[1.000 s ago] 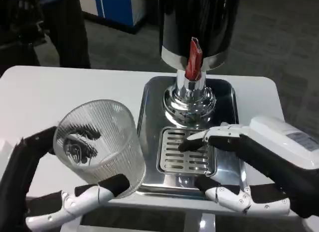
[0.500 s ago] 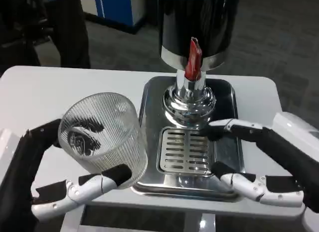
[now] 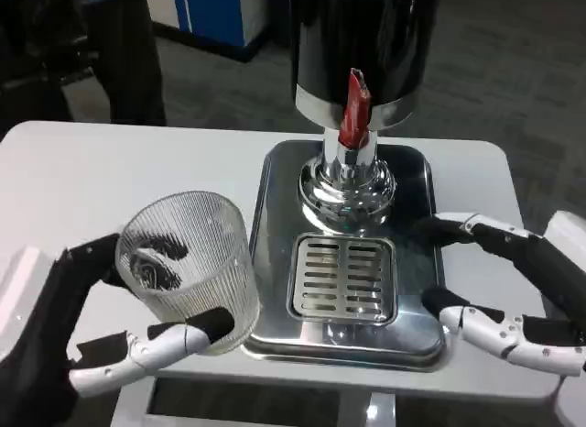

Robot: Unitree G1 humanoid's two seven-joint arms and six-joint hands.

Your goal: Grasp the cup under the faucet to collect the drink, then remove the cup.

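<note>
The left hand gripped the clear ribbed plastic cup, fingers wrapped around its wall, holding it tilted just left of the shiny steel drip tray. The right hand hovered at the tray's right edge, fingers apart, holding nothing. The red-handled faucet on the black dispenser stood untouched. Whether the cup held any drink was hard to tell. Filling seemed pending: the cup needed carrying onto the slotted grate beneath the spout.

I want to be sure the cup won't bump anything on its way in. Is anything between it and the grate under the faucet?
Nothing visible: the cup, held by the left hand, sits just left of the bare grate.
</note>
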